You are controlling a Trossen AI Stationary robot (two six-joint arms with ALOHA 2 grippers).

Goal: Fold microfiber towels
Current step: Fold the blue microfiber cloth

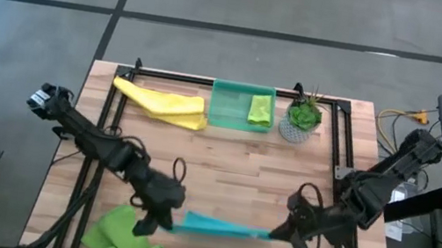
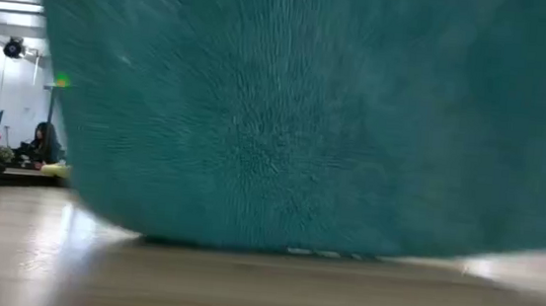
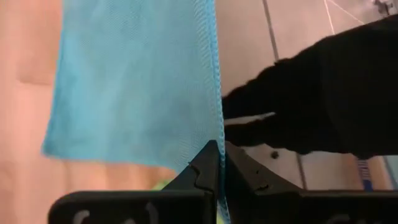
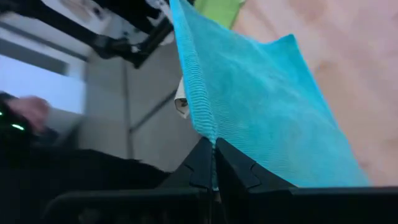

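Your wooden bench point(image 1: 231, 175) carries everything here. Stretched above its near edge is the teal-blue towel point(image 1: 218, 226), pulled out between your two arms; in the low view it hangs as a wide curtain point(image 2: 306, 116) whose bottom edge looks to rest on the bench top.

Your left gripper point(image 3: 219, 163) is pinched tight on one edge of that towel, fingers together with the cloth hem running up between them. Your right gripper point(image 4: 213, 163) is clamped on the opposite edge in the same way, the towel fanning out from its closed fingers.

At the near left corner, just beside your left gripper, lies a crumpled lime green towel point(image 1: 124, 240). At the far side, the yellow towel point(image 1: 162, 102) lies loosely folded, touching the left wall of the translucent green tray point(image 1: 228, 107). Inside that tray, toward its right end, sits a second lime green towel point(image 1: 261, 109), folded small. Just right of the tray stands a small potted plant point(image 1: 302, 119).
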